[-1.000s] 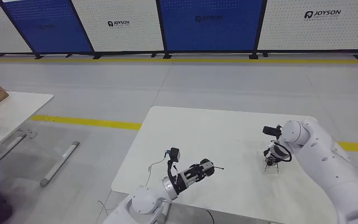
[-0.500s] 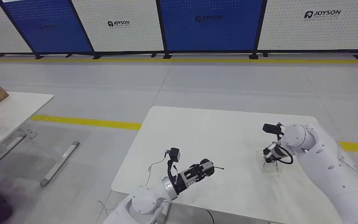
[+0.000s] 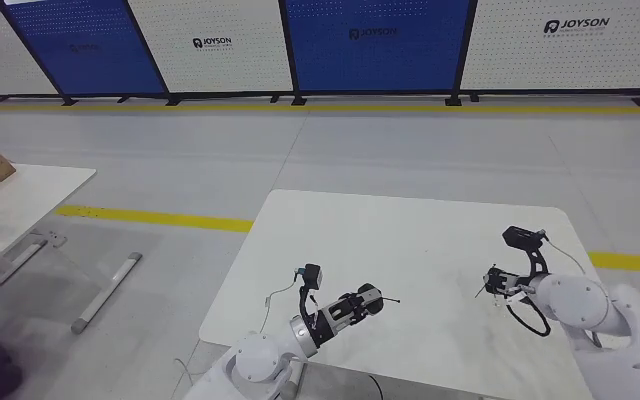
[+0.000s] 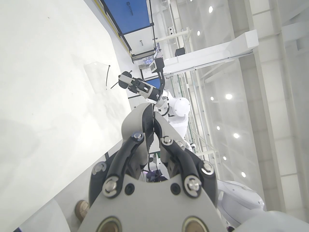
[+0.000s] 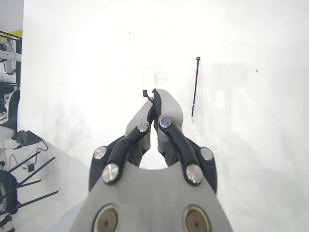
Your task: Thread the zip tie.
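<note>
- Gripper of left arm (image 3: pixel 372 296): at near left part of white table (image 3: pixel 420 230), raised well off the surface, tip pointed toward the right. Jaws clenched, pads (image 4: pixel 146 121) pressed flat together in own wrist view.
- Black strip (image 3: pixel 390 299): thin and straight, sticking out of that gripper's tip toward the right in top view, pinched there. Too fine to tell which end.
- Spacing: both grippers well apart across the table.
- Gripper of right arm (image 5: pixel 152 102): over right part of table, lifted off the surface as seen from left wrist view. Jaws clamped tight on a zip tie.
- Held zip tie (image 5: pixel 145 93): black, gripped crosswise between the right fingertips, with small square head clear of the tip on one side. Strap seen from top view as a short dark line slanting off the tip.
- Clear sheet (image 5: pixel 169 73): transparent, flat on table by the right gripper's tip. Under the tip or just beside it, cannot tell.
- Loose zip tie (image 5: pixel 195 85): black, straight, lying on the clear sheet, head at its far end in right wrist view. Apart from right gripper, touched by neither gripper.
</note>
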### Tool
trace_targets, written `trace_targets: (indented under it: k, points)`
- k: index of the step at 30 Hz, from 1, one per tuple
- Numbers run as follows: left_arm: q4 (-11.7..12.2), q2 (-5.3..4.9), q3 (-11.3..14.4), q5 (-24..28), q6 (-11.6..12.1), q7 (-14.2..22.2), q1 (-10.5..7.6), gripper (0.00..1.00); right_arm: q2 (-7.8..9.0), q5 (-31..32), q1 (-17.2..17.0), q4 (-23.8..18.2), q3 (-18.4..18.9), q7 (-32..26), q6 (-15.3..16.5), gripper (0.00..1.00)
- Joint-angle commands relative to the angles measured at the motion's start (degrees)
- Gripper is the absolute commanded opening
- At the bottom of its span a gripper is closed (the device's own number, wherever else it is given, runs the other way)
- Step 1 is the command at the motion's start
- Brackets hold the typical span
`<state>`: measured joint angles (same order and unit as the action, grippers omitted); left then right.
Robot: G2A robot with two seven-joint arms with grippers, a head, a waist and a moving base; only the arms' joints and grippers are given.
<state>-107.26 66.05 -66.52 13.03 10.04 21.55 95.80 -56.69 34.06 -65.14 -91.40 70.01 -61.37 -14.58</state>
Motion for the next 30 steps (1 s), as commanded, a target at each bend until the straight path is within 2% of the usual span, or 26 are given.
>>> trace_targets:
  k: [1,7,10,12,14,16,20,22,30]
  points:
    - [0.0,0.00,0.0,0.0,0.0,0.0,0.00,0.00,-0.03,0.0,0.2,0.2,-0.1,-0.1,0.0,0.00]
    - [0.0,0.00,0.0,0.0,0.0,0.0,0.00,0.00,-0.04,0.2,0.1,0.2,-0.2,0.4,0.0,0.00]
    - [0.0,0.00,0.0,0.0,0.0,0.0,0.00,0.00,-0.54,2.4,-0.6,-0.1,-3.1,3.4,-0.3,0.00]
    - [0.0,0.00,0.0,0.0,0.0,0.0,0.00,0.00,-1.16,0.6,-1.0,-1.5,-3.7,9.5,-1.0,0.00]
    - [0.0,0.00,0.0,0.0,0.0,0.0,0.00,0.00,-1.44,-1.6,-2.7,-3.5,-3.2,14.8,-0.1,0.00]
    - [0.0,0.00,0.0,0.0,0.0,0.0,0.00,0.00,-1.52,-4.5,-5.5,-6.3,-1.3,20.7,1.6,0.00]
    - [0.0,0.00,0.0,0.0,0.0,0.0,0.00,0.00,-1.43,-8.2,-11.0,-11.7,1.1,26.9,6.9,0.00]
    - [0.0,0.00,0.0,0.0,0.0,0.0,0.00,0.00,-1.44,-8.6,-12.5,-13.0,1.1,27.3,7.8,0.00]
    - [0.0,0.00,0.0,0.0,0.0,0.0,0.00,0.00,-1.44,-8.6,-12.5,-13.0,1.1,27.3,7.8,0.00]
